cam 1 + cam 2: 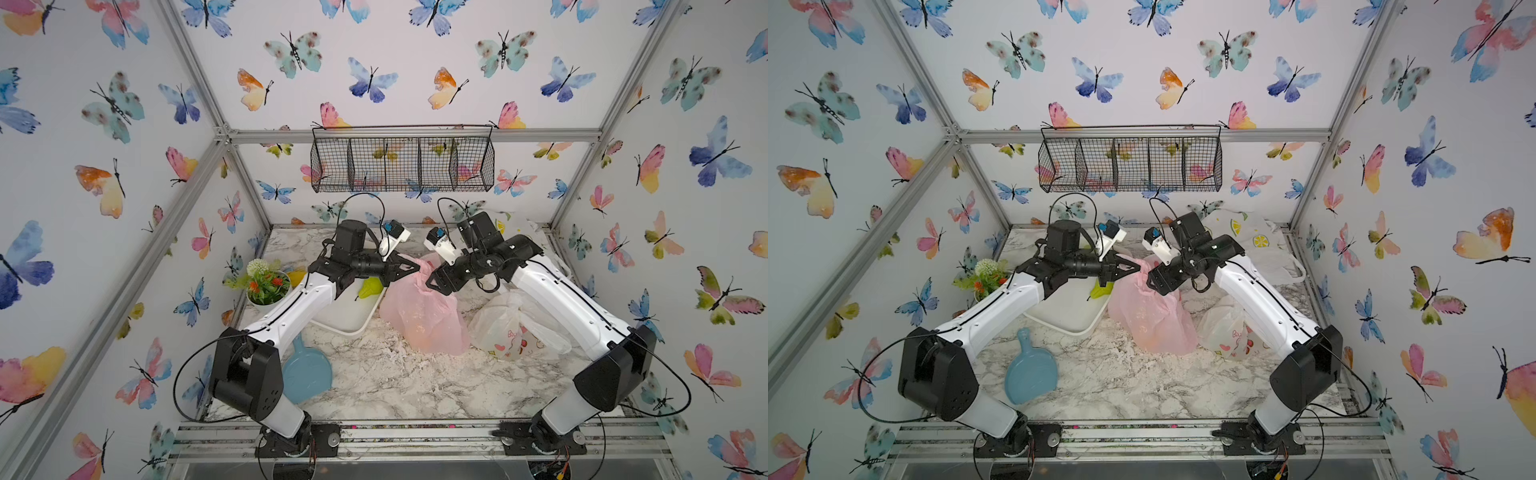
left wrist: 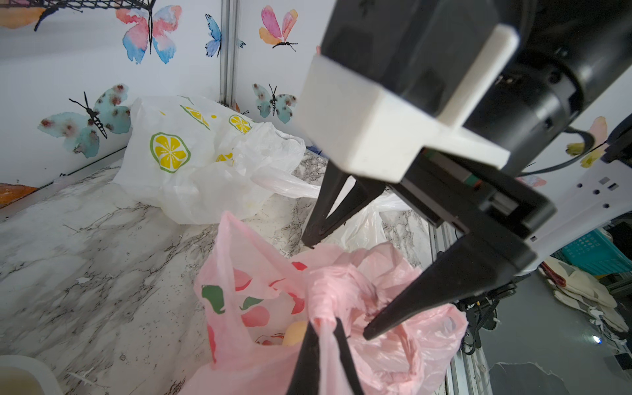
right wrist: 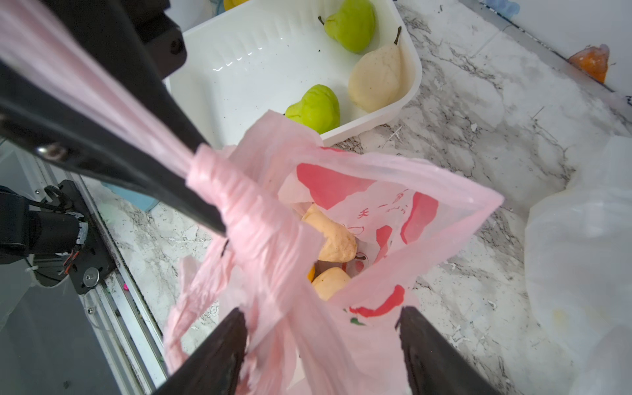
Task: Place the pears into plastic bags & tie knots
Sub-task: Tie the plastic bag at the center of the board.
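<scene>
The pink plastic bag [image 1: 419,311] stands at mid-table with cream pears [image 3: 333,239] inside. My left gripper [image 2: 323,325] is shut on its twisted handle [image 3: 219,184], which is pulled taut and wound into a loop. My right gripper [image 3: 321,318] is open. Its fingers stand wide on either side of loose pink plastic at the bag's mouth, without pinching it. Two green pears [image 3: 314,109] and a cream pear [image 3: 376,75] lie in the white tray [image 3: 246,68]. The bunny bag [image 1: 515,328] and the lemon bag [image 2: 191,160] lie to the right.
Potted flowers [image 1: 266,286] stand left of the tray. A blue paddle dish [image 1: 307,374] lies near the left arm's base. A wire basket [image 1: 403,162] hangs on the back wall. Both arms meet above the pink bag.
</scene>
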